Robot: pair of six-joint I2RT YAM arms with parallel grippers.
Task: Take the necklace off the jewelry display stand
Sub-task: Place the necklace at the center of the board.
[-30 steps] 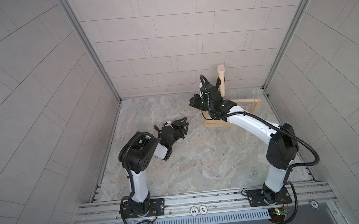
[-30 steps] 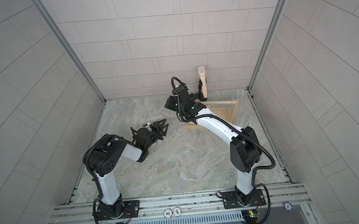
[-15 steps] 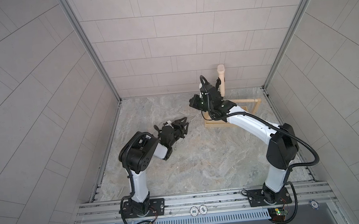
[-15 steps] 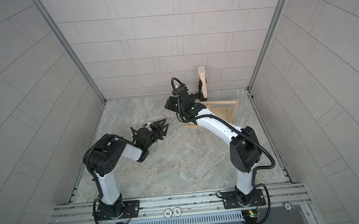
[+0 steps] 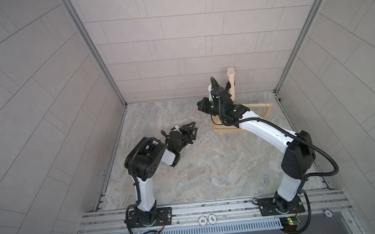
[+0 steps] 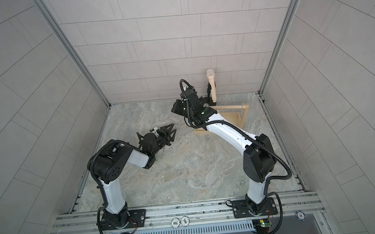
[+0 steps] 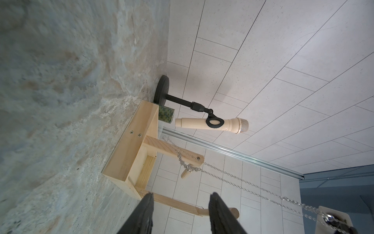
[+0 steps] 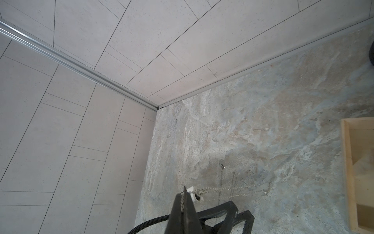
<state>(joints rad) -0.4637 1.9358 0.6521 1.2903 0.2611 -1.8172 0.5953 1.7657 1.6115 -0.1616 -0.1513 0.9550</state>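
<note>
Necklace (image 7: 188,167) ×1: pinched between closed right fingers (image 8: 182,210), taut from them back to dowel (image 7: 185,174) of stand (image 7: 131,154) ×1, bunched there | step: likely sliding it off dowel | next: pull along dowel past tip, easing snag | left fingers (image 7: 145,210) apart, empty, short of stand | microphone (image 7: 202,125) ×1 beyond

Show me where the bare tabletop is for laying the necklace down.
Widest bare marble tabletop: the middle, between left arm, right arm and front rail. Also bare: the far corner beyond the left gripper. Crowded: around the jewelry display stand, with the microphone, right gripper and stretched necklace.
</note>
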